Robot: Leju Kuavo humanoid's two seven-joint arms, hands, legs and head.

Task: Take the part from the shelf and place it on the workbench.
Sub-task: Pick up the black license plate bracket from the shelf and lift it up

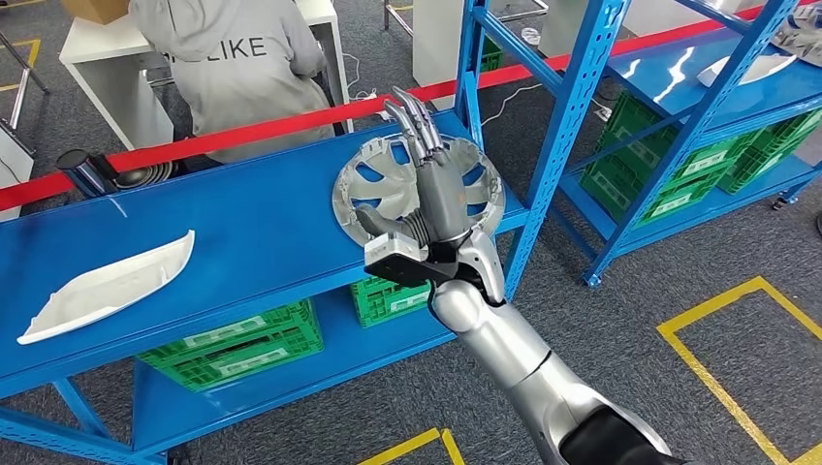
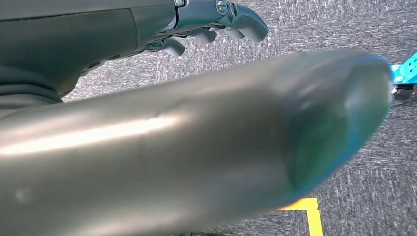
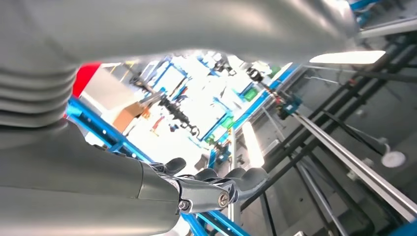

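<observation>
Right hand (image 1: 431, 184) raised, fingers extended, over wheel cover (image 1: 373, 184) on shelf (image 1: 242, 232)

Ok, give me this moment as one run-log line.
right hand: fingers straight, raised over silver wheel cover, no grip | wheel cover: flat on blue shelf | left hand: hanging above floor, holding nothing

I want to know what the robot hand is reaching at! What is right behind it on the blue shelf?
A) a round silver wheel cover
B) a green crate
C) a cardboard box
A: the raised right robot hand is in front of a round silver wheel cover lying on the blue shelf.
</observation>
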